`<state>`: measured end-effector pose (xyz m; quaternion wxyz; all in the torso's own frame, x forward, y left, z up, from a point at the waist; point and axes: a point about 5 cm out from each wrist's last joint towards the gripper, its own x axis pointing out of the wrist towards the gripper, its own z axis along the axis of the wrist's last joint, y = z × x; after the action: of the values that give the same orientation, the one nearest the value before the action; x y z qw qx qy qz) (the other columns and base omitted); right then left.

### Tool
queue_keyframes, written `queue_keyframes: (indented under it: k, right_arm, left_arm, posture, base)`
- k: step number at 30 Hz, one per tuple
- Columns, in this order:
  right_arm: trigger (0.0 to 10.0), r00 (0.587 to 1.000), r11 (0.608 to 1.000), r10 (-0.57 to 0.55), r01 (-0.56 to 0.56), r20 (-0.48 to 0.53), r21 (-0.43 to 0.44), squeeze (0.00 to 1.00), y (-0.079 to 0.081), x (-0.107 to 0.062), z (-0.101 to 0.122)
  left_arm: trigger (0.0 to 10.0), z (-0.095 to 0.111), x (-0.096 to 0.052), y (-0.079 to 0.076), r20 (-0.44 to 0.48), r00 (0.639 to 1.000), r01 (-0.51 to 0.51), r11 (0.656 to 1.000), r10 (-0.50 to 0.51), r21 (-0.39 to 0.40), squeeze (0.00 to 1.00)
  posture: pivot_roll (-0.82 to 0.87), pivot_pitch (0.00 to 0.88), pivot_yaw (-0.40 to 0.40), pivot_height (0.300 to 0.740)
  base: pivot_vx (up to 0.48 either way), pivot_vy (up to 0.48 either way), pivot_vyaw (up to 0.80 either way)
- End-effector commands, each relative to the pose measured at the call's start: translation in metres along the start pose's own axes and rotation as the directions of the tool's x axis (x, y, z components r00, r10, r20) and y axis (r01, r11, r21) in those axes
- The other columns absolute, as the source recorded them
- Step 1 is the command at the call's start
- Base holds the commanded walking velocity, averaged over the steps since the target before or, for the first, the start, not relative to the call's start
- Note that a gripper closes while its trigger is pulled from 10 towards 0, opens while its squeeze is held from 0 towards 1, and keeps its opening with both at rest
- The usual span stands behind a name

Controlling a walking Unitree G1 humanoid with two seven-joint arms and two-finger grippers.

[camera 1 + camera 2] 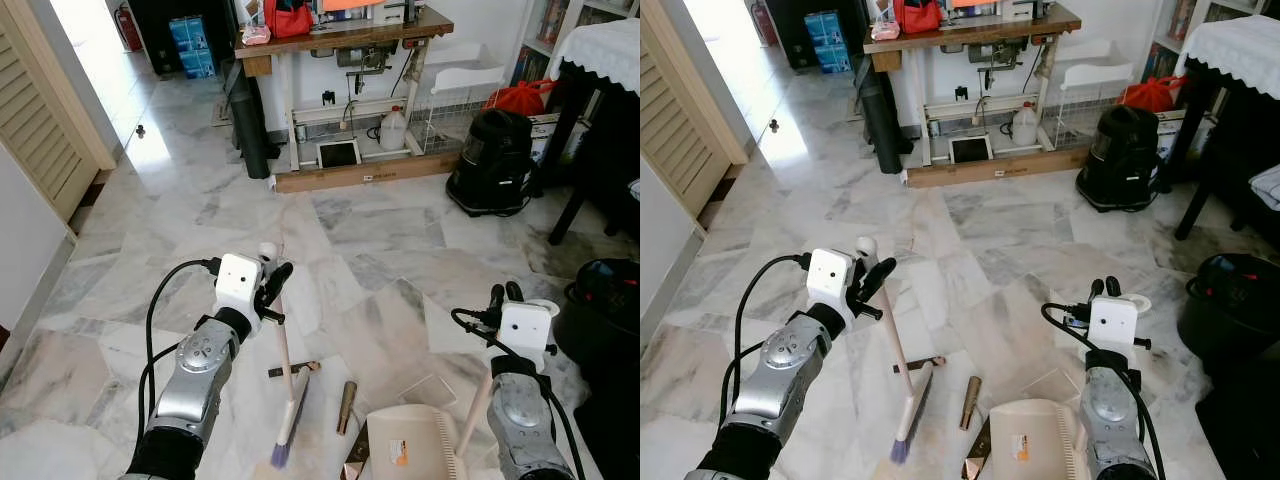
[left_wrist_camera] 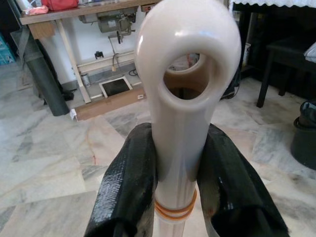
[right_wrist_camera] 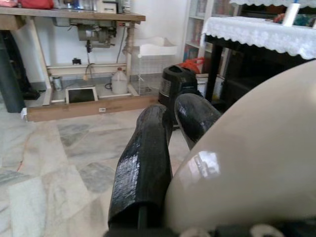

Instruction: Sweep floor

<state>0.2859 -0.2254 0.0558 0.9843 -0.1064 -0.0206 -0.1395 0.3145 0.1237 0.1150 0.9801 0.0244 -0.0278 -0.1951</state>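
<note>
Left gripper (image 1: 272, 283): fingers clamped on the top of the broom handle (image 2: 185, 123), just under its hanging loop.
Broom head (image 1: 289, 420): on the marble floor (image 1: 400, 230), near, between the arms.
Right gripper (image 1: 504, 296): closed on the dustpan handle (image 1: 474, 415).
Dustpan (image 1: 410, 440): near, just right of the broom.
Debris: a brown tube (image 1: 346, 406) and scraps beside the pan.
Risk: the smooth handle could twist in the fingers — and the tube may roll off rather than into the pan.

— What sort of place is this?
— A lived-in home: marble floor (image 1: 380, 240), sewing machine table (image 1: 340, 40) at top centre, lace-covered table (image 1: 600, 45) upper right.
— Anything else?
— A black vacuum cleaner (image 1: 492, 160), perhaps; louvred door (image 1: 35, 110) far left.
</note>
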Motion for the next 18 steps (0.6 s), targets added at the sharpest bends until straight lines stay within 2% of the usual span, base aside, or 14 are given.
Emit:
queue_keyframes:
  k: [1,7,12,18]
  right_arm:
    - [10.0,0.999,1.000,0.016,-0.015,0.032,-0.007,0.00,0.004,0.004,0.006]
    - [10.0,0.998,1.000,0.017,-0.016,0.058,-0.017,0.00,0.006,0.005,0.010]
    - [10.0,0.990,0.999,0.003,-0.007,0.140,0.031,0.00,0.002,0.016,0.030]
    - [10.0,0.985,0.997,-0.020,0.008,0.169,0.074,0.00,0.002,0.021,0.039]
  left_arm:
    - [10.0,0.017,0.003,0.004,0.068,0.998,-0.009,1.000,0.008,0.009,0.00]
    - [10.0,0.017,0.004,0.004,0.066,0.998,-0.010,1.000,0.010,0.005,0.00]
    - [10.0,0.017,0.008,0.001,0.070,0.998,-0.005,1.000,0.006,-0.004,0.00]
    - [10.0,0.016,0.011,-0.002,0.074,0.997,0.008,1.000,-0.008,-0.008,0.00]
  posture:
    - [-0.01,0.000,0.072,0.740]
    - [-0.01,0.000,0.067,0.740]
    - [-0.03,0.000,0.064,0.740]
    - [-0.04,0.000,0.062,0.740]
  base:
    - [0.000,0.000,0.00]
    - [0.000,0.000,0.00]
    - [0.000,0.000,0.00]
    - [0.000,0.000,0.00]
